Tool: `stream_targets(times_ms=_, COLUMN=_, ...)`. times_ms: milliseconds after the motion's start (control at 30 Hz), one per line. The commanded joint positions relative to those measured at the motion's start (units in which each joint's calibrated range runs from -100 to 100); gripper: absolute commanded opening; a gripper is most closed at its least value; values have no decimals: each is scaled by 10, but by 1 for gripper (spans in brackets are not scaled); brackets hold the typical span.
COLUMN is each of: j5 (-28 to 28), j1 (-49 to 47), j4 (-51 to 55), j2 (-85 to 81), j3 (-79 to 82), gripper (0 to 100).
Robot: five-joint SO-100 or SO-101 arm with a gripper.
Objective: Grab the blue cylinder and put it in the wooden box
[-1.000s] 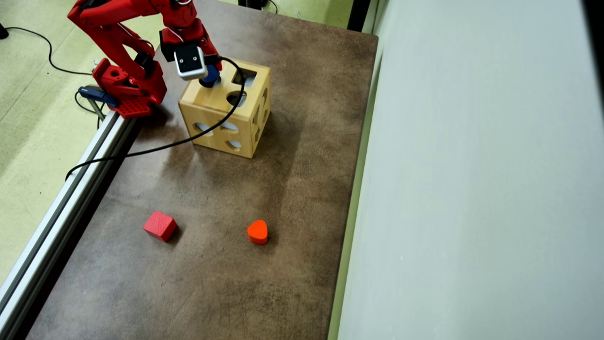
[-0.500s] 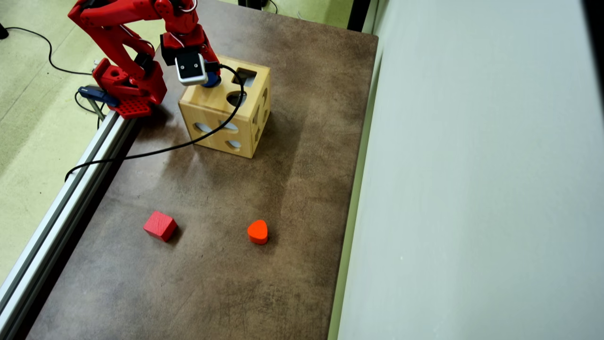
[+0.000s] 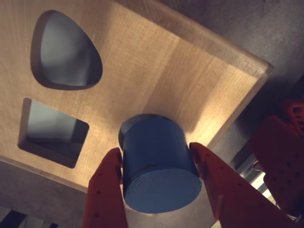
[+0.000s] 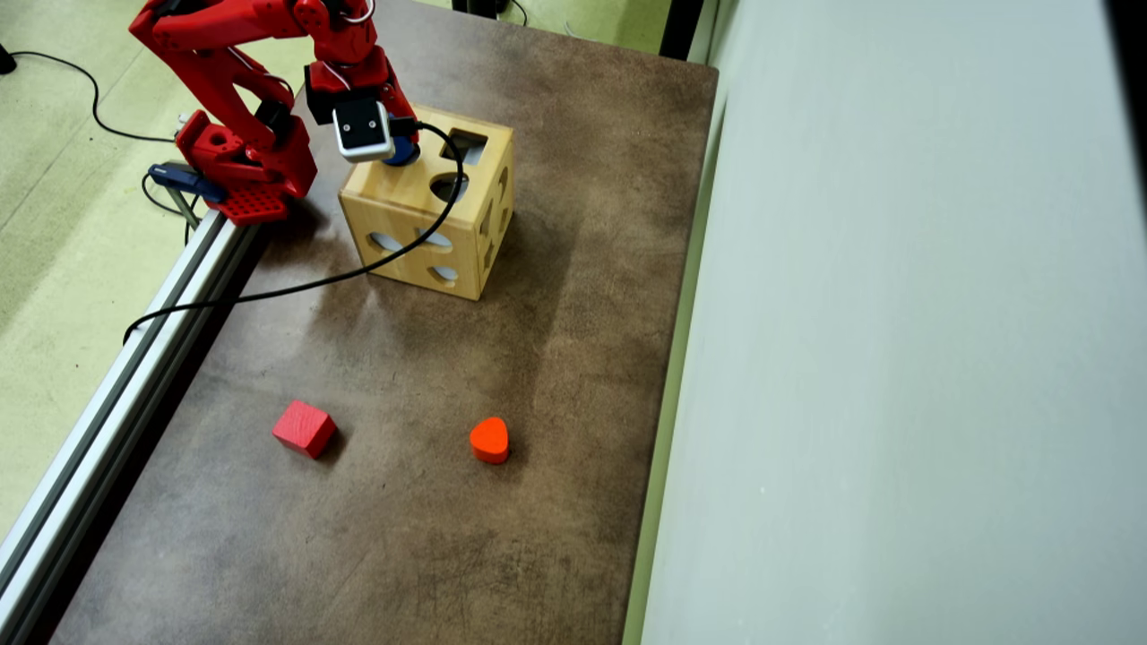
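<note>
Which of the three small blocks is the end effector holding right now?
The blue cylinder, clamped between the end effector's red fingers over the wooden box. The red cube and orange heart block lie free on the table.

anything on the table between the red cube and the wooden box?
Nothing. In the overhead view the stretch from the red cube up to the wooden box is bare brown table. The heart block sits off to the right.
</note>
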Motion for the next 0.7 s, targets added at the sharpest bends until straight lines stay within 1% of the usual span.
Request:
stream_targets(times_ms=0, j5=-1, j1=3, j4=-49, j2=-4, j3=-1, gripper=20)
stream_targets(times_ms=67, j5=-2, j1=4, j4=-54, j2=-5, j3=-1, gripper=22)
stream_targets(times_ms=367, j5=2, j1=-2, j4=-42, j2=-10, j3=22, gripper=22)
stream_targets(times_ms=667, j5=1, j1=-17, j4=-41, j2=-68, j3=22, gripper=22)
